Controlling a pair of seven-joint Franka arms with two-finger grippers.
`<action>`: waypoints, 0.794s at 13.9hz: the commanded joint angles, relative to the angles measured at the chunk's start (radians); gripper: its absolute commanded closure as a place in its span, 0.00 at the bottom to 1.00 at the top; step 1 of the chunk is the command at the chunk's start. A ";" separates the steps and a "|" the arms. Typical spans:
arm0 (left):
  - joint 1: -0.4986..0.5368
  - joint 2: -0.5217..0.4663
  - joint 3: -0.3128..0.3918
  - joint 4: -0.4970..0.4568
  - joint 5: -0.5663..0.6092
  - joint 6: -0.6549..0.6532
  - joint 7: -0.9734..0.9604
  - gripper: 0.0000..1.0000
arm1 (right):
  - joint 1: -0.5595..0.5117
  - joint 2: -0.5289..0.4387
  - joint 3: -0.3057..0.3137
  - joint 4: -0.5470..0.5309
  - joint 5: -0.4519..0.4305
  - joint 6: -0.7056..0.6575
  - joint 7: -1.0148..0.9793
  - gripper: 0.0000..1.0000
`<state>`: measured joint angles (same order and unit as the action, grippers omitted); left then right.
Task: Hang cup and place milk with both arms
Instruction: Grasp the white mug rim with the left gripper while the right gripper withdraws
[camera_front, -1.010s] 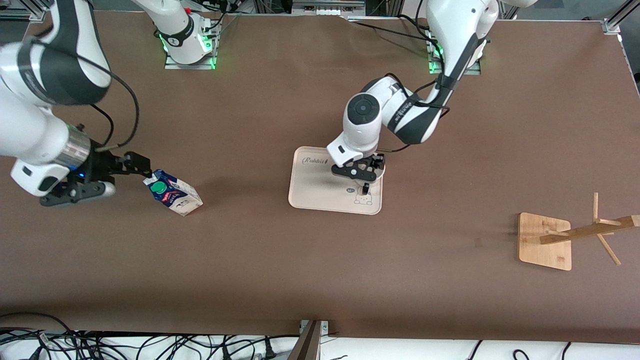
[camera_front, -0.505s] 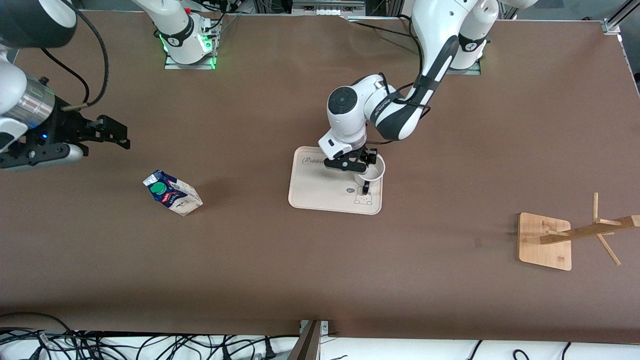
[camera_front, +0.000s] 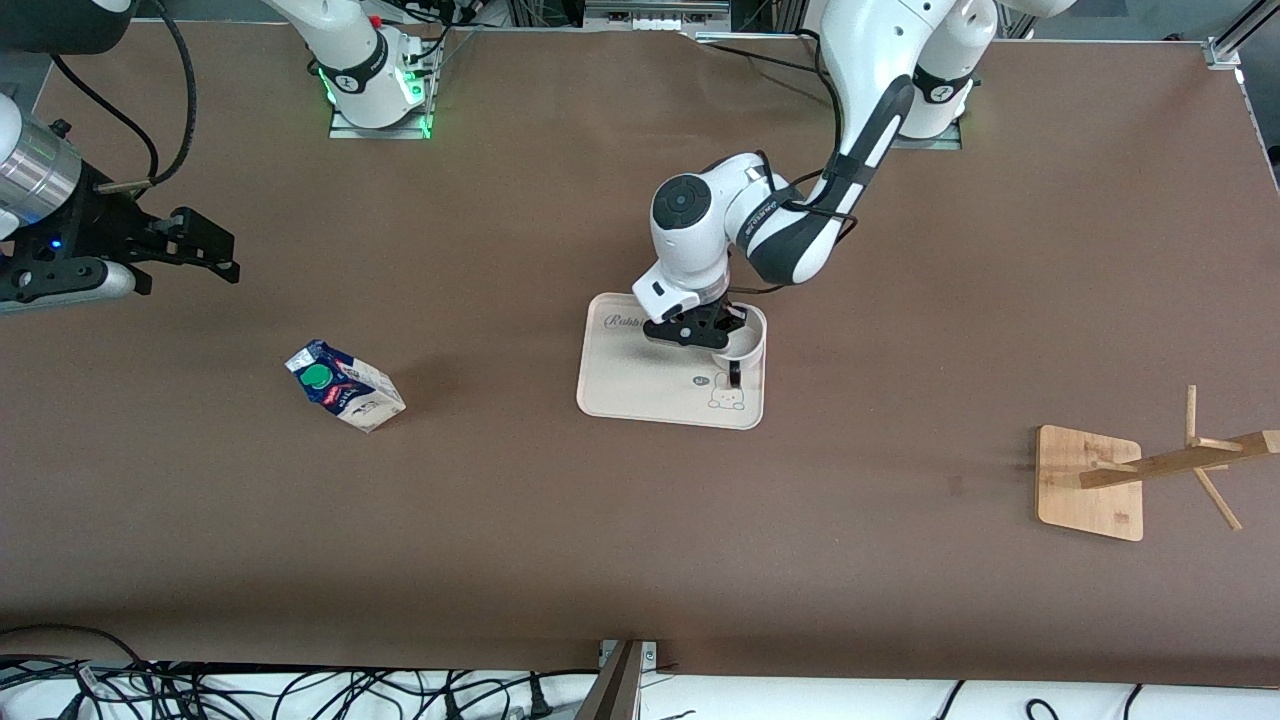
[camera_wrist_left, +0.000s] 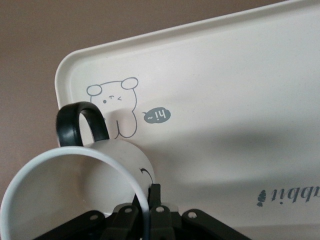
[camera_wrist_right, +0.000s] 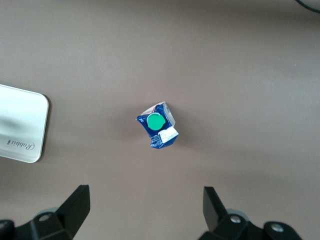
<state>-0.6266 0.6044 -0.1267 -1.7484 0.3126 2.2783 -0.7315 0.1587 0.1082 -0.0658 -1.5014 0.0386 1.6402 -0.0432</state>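
Note:
The cup (camera_front: 745, 346), a white mug with a black handle, is on the cream tray (camera_front: 640, 385), at the tray's end nearer the left arm. My left gripper (camera_front: 722, 335) is shut on the cup's rim, one finger inside and one outside. The left wrist view shows the cup (camera_wrist_left: 75, 180), its handle upward in the picture, the left gripper (camera_wrist_left: 145, 192) and the tray (camera_wrist_left: 225, 100). The milk (camera_front: 345, 385) stands upright on the table toward the right arm's end. My right gripper (camera_front: 205, 250) is open and empty, up in the air. The right wrist view shows the milk (camera_wrist_right: 158, 125) below the right gripper (camera_wrist_right: 145, 197).
A wooden cup rack (camera_front: 1090, 483) with slanting pegs stands near the left arm's end, nearer the front camera. A corner of the tray (camera_wrist_right: 20, 130) shows in the right wrist view. Cables run along the table's front edge.
My right gripper has drawn back from beside the milk and risen toward the robots' bases. My left gripper has shifted on the tray and now pinches the cup's rim.

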 joint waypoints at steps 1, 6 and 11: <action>-0.005 -0.012 0.007 0.043 0.013 -0.022 -0.011 1.00 | -0.007 0.014 0.007 0.012 -0.023 0.016 0.016 0.00; 0.077 -0.119 0.007 0.086 -0.067 -0.077 0.001 1.00 | 0.002 0.021 0.014 0.012 -0.022 0.021 0.014 0.00; 0.165 -0.187 0.007 0.260 -0.116 -0.386 0.073 1.00 | 0.008 0.018 0.017 0.012 -0.017 0.024 0.016 0.00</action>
<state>-0.4913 0.4333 -0.1161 -1.5595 0.2290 1.9933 -0.7145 0.1609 0.1310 -0.0537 -1.5010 0.0321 1.6662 -0.0404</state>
